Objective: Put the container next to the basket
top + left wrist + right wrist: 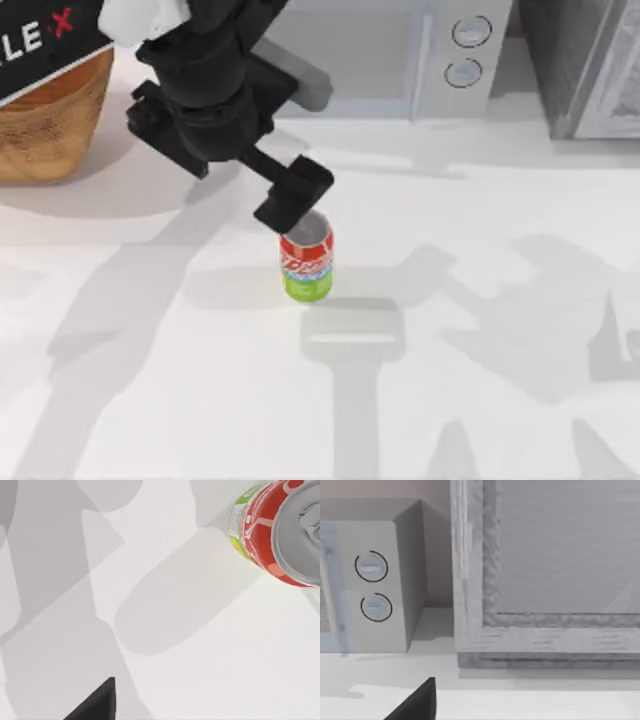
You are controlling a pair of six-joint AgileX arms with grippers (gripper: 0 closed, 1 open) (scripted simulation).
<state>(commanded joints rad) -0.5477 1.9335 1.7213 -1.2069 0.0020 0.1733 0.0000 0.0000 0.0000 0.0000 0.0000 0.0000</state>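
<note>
The container [307, 262] is a small can with a silver top, a red band and a green lower part, standing upright near the table's middle. In the left wrist view the container [272, 530] lies off to one side, with nothing around it. My left gripper [295, 197] hangs open just above and behind the can's far rim, apart from it. One dark fingertip [97, 705] shows in the left wrist view. The basket [45, 125], wide and woven orange-brown, stands at the far left, partly hidden behind my left arm. My right arm is parked, with one fingertip [417, 702] showing over bare table.
A grey microwave [400, 55] with two round knobs stands at the back centre. A grey cabinet [590, 65] is at the back right. Open white tabletop lies between the can and the basket, and all along the front.
</note>
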